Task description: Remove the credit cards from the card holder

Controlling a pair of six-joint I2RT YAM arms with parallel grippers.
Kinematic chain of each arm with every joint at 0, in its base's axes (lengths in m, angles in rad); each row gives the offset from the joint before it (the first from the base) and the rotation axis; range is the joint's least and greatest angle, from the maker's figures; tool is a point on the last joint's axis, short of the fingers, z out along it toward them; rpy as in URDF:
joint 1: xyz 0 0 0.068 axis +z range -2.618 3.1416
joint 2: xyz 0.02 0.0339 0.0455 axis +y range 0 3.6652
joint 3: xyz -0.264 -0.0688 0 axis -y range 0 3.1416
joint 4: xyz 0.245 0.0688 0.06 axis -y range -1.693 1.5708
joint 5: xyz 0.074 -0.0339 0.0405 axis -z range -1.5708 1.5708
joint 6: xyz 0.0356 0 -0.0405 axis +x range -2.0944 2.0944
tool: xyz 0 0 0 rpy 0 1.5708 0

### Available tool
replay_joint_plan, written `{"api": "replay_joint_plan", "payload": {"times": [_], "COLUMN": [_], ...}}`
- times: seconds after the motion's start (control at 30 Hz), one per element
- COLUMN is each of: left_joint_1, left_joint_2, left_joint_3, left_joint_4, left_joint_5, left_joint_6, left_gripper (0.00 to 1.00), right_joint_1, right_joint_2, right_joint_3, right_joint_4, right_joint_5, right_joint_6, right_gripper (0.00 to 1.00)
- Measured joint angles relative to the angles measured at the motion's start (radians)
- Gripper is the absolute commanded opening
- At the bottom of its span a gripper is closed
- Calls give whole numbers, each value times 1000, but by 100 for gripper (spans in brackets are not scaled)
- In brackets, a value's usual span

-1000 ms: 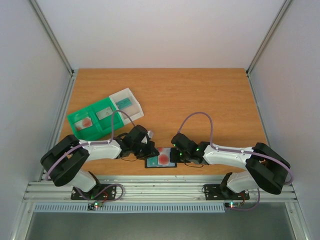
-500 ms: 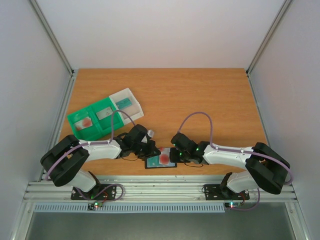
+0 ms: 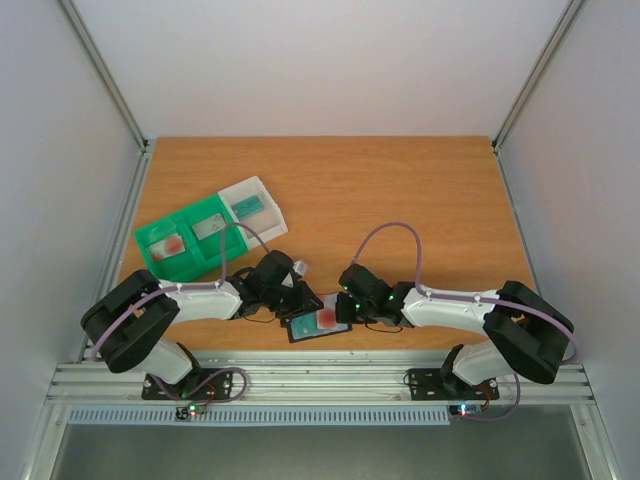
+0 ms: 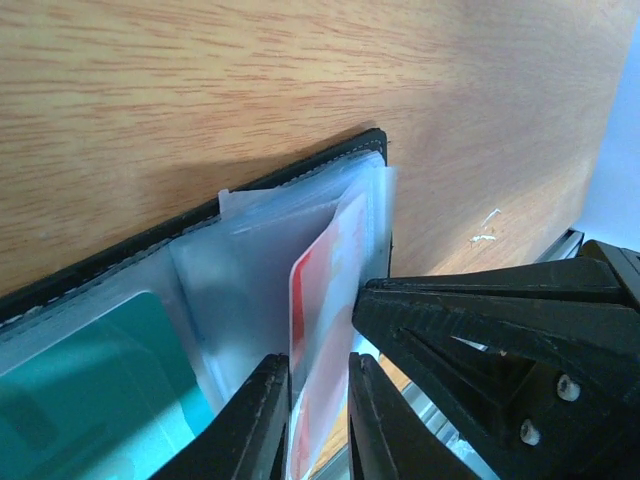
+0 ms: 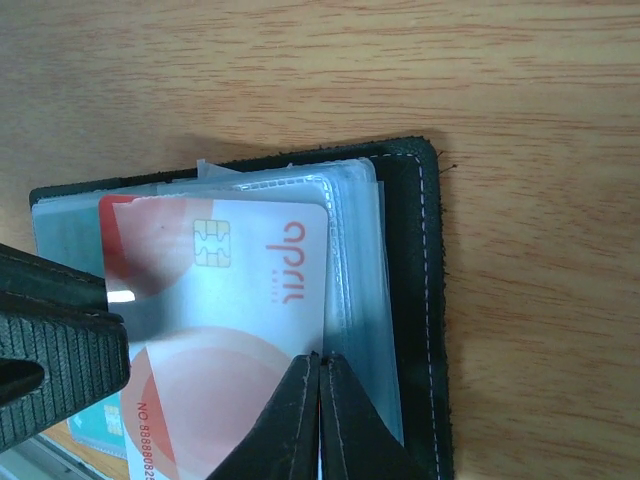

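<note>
The black card holder (image 3: 303,330) lies open at the table's near edge, between both grippers. A red-pink credit card (image 3: 326,319) sits in its clear sleeves. In the left wrist view that card (image 4: 320,290) stands edge-on between my left gripper's (image 4: 318,362) fingers, which are slightly apart. A teal card (image 4: 90,370) shows in another sleeve. In the right wrist view my right gripper (image 5: 320,358) is shut, its tips at the right edge of the red-pink card (image 5: 220,300). Whether a sleeve is pinched I cannot tell. The holder's stitched cover (image 5: 410,300) lies to the right.
A green-and-white sorting tray (image 3: 158,232) stands at the left. It holds a red-pink card (image 3: 175,244), a grey card (image 3: 212,226) and a teal card (image 3: 248,207). The table's front edge and metal rail (image 3: 320,375) run just in front of the holder.
My left gripper's jaws have parted a little around the red-pink card. The right gripper has shifted slightly left, and the holder has turned a little on the table.
</note>
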Motion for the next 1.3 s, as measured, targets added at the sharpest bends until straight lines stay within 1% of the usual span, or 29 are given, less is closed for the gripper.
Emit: {"api": "replay_joint_plan", "payload": {"times": [0.07,0.1,0.13,0.43,0.97,1.3], "left_joint_1": [0,0,0,0,7,22], "left_joint_2": [0,0,0,-2,-90,-227], "left_joint_3": [0,0,0,-2,-18,-21], "left_joint_4": [6,8,8,6,-75,-216], "left_joint_5": [1,1,1,-4,-58,-136], "left_joint_6": [-5,-5,-3,2,16,20], "left_gripper": [4,1,0,0,0,0], "right_joint_1": [0,0,0,-3,-15,-22], "right_joint_2": [0,0,0,0,0,-4], "right_joint_3": [-2,-2,-2,-4,-15,-18], "right_joint_4": [5,6,6,9,34,35], "right_joint_5": [0,0,0,1,-10,-17], "right_joint_6": [2,2,3,13,23,26], "right_gripper": [3,3,3,3,2,3]}}
